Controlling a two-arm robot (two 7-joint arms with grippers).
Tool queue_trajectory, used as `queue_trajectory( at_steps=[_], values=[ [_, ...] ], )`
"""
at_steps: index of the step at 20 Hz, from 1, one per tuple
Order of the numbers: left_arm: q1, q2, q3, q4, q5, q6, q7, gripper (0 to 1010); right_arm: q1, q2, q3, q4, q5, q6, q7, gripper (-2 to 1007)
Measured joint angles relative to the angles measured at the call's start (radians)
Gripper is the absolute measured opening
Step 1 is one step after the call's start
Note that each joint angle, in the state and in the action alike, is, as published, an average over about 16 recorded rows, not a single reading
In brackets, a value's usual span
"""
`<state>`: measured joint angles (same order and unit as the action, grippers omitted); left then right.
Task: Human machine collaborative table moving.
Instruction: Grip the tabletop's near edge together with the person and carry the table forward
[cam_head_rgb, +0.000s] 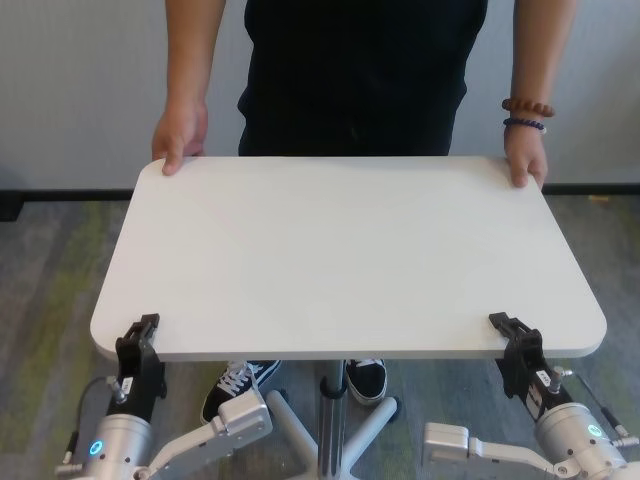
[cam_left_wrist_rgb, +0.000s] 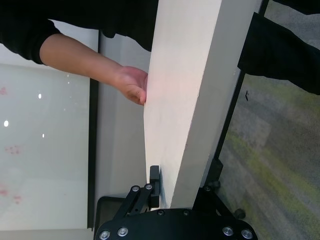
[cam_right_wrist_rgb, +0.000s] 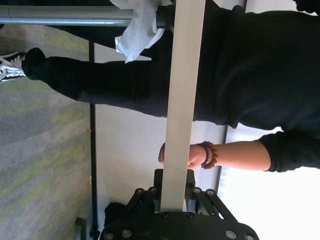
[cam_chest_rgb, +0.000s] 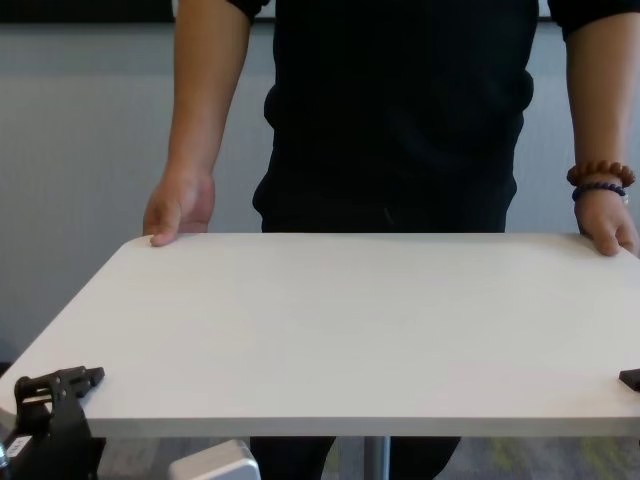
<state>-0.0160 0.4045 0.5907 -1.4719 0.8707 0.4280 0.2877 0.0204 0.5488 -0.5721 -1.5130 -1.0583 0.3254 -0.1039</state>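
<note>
The left gripper (cam_head_rgb: 140, 335) sits at the near left corner of the table (cam_head_rgb: 340, 250), its black fingers clamped on the thin edge of the white top, one finger above and one below. In the left wrist view the same gripper (cam_left_wrist_rgb: 172, 192) shows the tabletop (cam_left_wrist_rgb: 185, 90) running between its jaws, with the upper finger (cam_left_wrist_rgb: 154, 175) pressed to the top face. In the chest view that gripper (cam_chest_rgb: 55, 385) shows at the lower left with its tip on the top surface.

The table stands in the middle of the scene between the robot and the human (cam_head_rgb: 360, 70), its wide top level and its slim metal pole leg (cam_head_rgb: 331, 420) dropping to a white star base on the grey carpet. The human, in a black short-sleeved shirt, stands at the far side. One hand (cam_head_rgb: 180, 135) grips the far left corner with the thumb on top, and the other hand (cam_head_rgb: 526, 160) grips the far right corner. That far right wrist wears a brown bead bracelet (cam_head_rgb: 527, 106) and a dark blue one just beside it. Black sneakers with white laces (cam_head_rgb: 235, 385) show under the near edge, beside the pole.

The right gripper (cam_head_rgb: 517, 335) holds the near right corner of the table, closed on the edge in the same way. In the right wrist view this gripper (cam_right_wrist_rgb: 174, 192) has the board's edge (cam_right_wrist_rgb: 182, 100) caught between both fingers, and the human's braceleted hand (cam_right_wrist_rgb: 192, 155) grips the far right corner beyond that edge.
</note>
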Motion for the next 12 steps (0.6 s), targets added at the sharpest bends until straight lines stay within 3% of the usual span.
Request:
queue_trajectory(
  at_steps=[12],
  values=[
    [-0.008, -0.006, -0.004, -0.007, 0.024, 0.009, -0.008, 255, 0.003, 0.003, 0.005, -0.008, -0.016, -0.009, 0.003, 213]
  ],
)
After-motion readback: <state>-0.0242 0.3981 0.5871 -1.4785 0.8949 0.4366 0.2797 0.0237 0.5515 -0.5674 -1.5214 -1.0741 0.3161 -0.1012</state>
